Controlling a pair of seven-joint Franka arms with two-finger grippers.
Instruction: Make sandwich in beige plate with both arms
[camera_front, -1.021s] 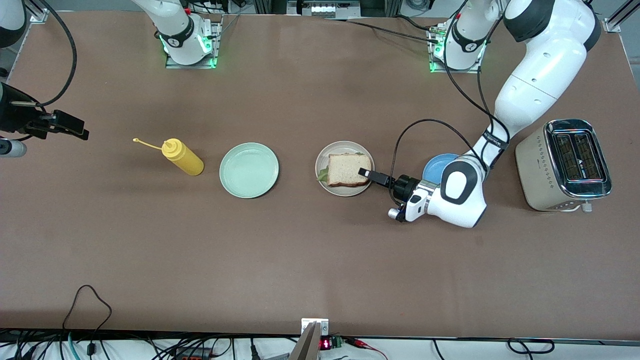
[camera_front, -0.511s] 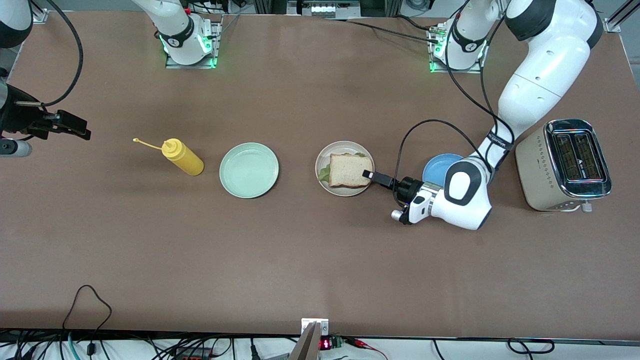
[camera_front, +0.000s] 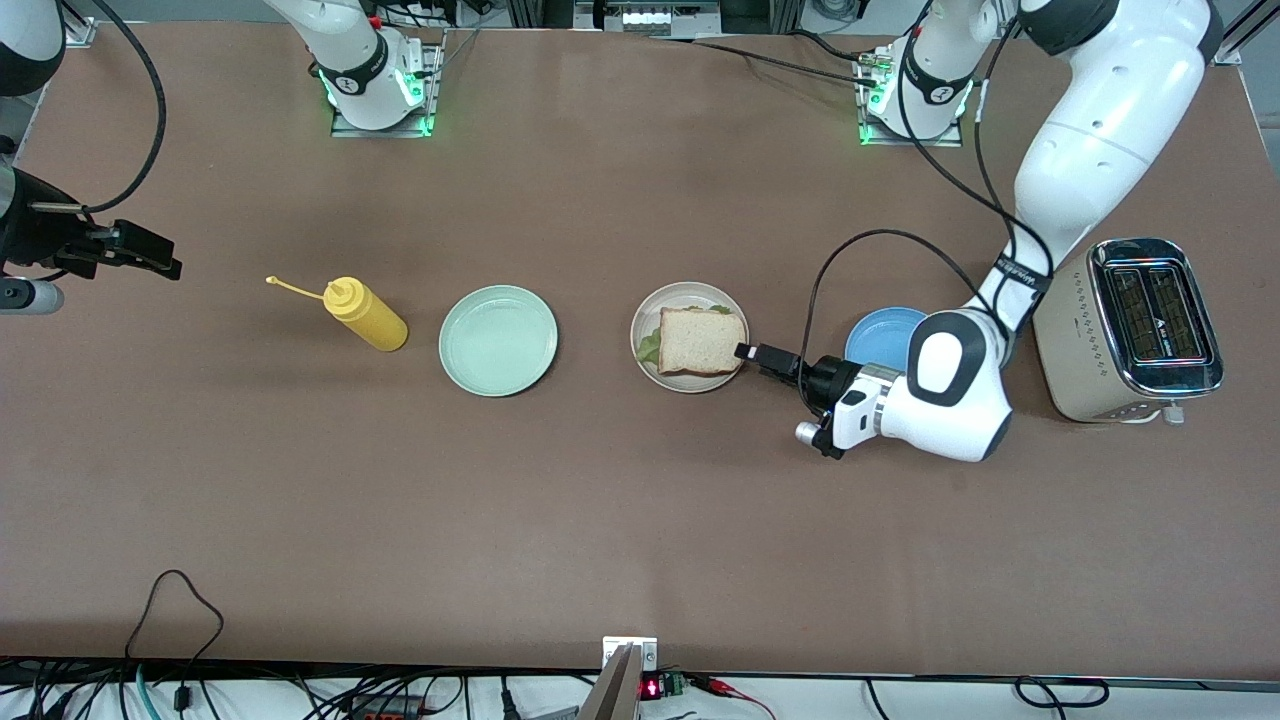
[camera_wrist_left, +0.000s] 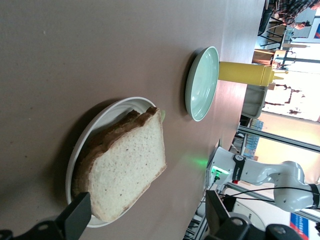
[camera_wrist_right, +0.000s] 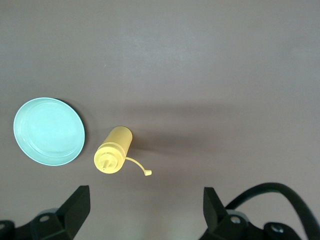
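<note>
Sitting finished on the beige plate (camera_front: 689, 300) mid-table, the sandwich (camera_front: 700, 341) needs nothing more, the left tool (camera_front: 752, 352) spread empty at its three o'clock edge, the right tool (camera_wrist_right: 145, 212) spread, waiting.

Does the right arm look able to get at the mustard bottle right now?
Probably yes. The right tool hangs open above the table near the yellow mustard bottle, and nothing stands between them; the mint-green plate sits beside it.

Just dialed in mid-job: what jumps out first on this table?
The finished sandwich sits on the beige plate mid-table, with the open left gripper at the plate's rim, holding nothing. A yellow mustard bottle stands toward the right arm's end, and a toaster toward the left arm's end.
</note>
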